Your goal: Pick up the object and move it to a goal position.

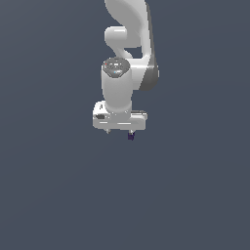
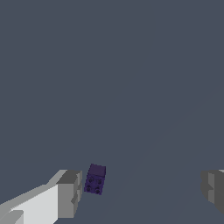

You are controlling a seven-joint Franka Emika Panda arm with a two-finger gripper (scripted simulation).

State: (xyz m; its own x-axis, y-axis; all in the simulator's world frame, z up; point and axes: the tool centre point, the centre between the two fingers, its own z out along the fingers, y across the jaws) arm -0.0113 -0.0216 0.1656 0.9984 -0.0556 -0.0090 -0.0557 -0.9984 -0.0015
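The object (image 1: 131, 136) is a tiny dark purple-blue studded block, peeking out just under the white gripper (image 1: 119, 132) on the exterior view's right. In the wrist view the object (image 2: 95, 179) lies inside the finger gap, close beside one grey fingertip (image 2: 70, 192); I cannot tell if they touch. The other fingertip (image 2: 213, 189) stands far off across the gap. The gripper (image 2: 142, 192) is open wide, with nothing clamped. The arm hangs straight down over the block and hides only a little of it in the exterior view.
A plain dark grey-blue surface (image 1: 58, 185) fills both views. No other objects, containers or edges show, and no goal marker is visible.
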